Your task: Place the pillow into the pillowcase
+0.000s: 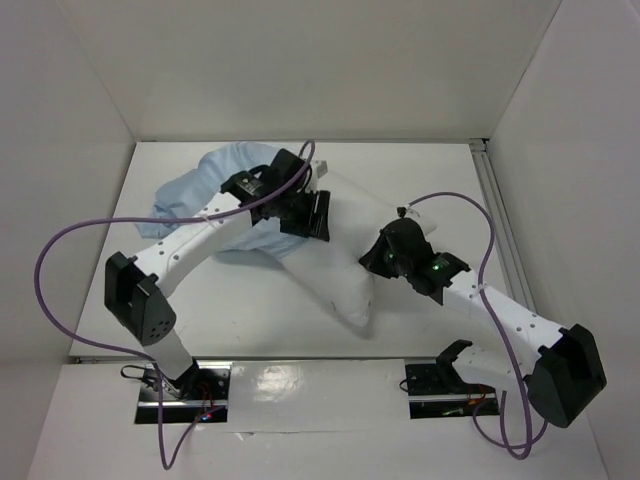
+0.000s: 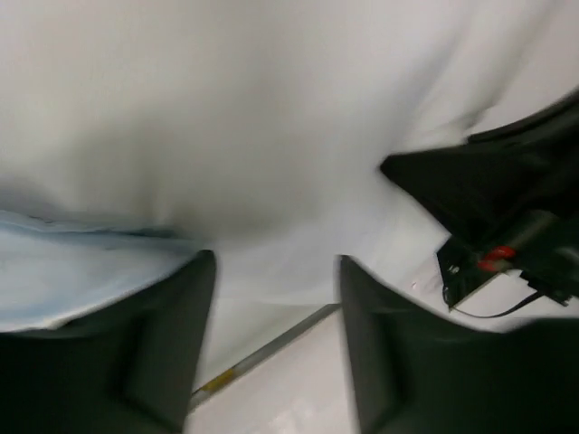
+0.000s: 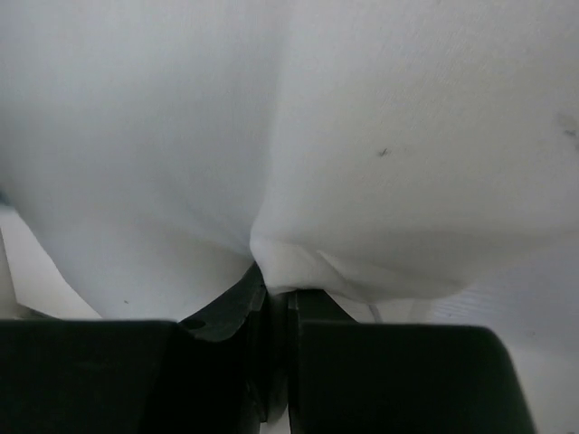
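The white pillow (image 1: 335, 270) lies slanted across the middle of the table, its far end against the light blue pillowcase (image 1: 195, 190). My left gripper (image 1: 312, 214) hovers open over the pillow's far end, by the pillowcase edge. In the left wrist view its open jaws (image 2: 276, 271) frame the table, with the pillow (image 2: 271, 117) beyond and the pillowcase (image 2: 63, 271) at the left. My right gripper (image 1: 378, 254) is shut on the pillow's right edge. The right wrist view shows a fold of pillow (image 3: 362, 136) fabric pinched between the jaws (image 3: 276, 282).
White walls enclose the table on three sides. A metal rail (image 1: 495, 200) runs along the right edge. Purple cables loop from both arms. The right arm (image 2: 507, 208) shows in the left wrist view.
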Motion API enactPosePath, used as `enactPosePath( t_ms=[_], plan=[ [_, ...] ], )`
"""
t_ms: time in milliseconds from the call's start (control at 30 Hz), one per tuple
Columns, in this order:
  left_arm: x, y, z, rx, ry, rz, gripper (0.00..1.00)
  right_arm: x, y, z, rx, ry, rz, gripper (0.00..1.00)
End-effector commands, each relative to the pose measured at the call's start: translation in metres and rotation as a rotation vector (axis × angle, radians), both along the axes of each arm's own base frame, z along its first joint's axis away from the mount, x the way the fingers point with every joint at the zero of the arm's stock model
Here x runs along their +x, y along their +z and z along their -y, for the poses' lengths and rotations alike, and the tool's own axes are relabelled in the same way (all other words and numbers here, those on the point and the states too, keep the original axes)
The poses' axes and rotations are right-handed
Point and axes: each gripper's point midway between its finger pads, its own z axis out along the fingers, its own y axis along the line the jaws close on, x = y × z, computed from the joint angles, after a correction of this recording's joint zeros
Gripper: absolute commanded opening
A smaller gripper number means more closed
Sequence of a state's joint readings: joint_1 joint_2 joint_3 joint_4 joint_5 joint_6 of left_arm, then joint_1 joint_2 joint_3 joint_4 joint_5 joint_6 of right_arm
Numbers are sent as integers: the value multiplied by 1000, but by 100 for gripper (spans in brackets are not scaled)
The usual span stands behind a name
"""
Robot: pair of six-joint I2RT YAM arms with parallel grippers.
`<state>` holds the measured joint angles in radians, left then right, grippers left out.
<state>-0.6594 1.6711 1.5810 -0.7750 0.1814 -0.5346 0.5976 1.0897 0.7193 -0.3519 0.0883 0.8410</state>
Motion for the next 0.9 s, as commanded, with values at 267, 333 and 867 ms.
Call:
enactPosePath(
  t_ms=[267,333,867],
  plan=[
    [104,86,-65,247,381,377,85,-30,-7,2,-205,136,4,22],
    [123,87,-76,328,464,413,86,-35,-8,3,-218,146,-12,60],
    [180,22,-142,721,679,450,75,-48,-11,32,-211,34,-65,90]
  ],
)
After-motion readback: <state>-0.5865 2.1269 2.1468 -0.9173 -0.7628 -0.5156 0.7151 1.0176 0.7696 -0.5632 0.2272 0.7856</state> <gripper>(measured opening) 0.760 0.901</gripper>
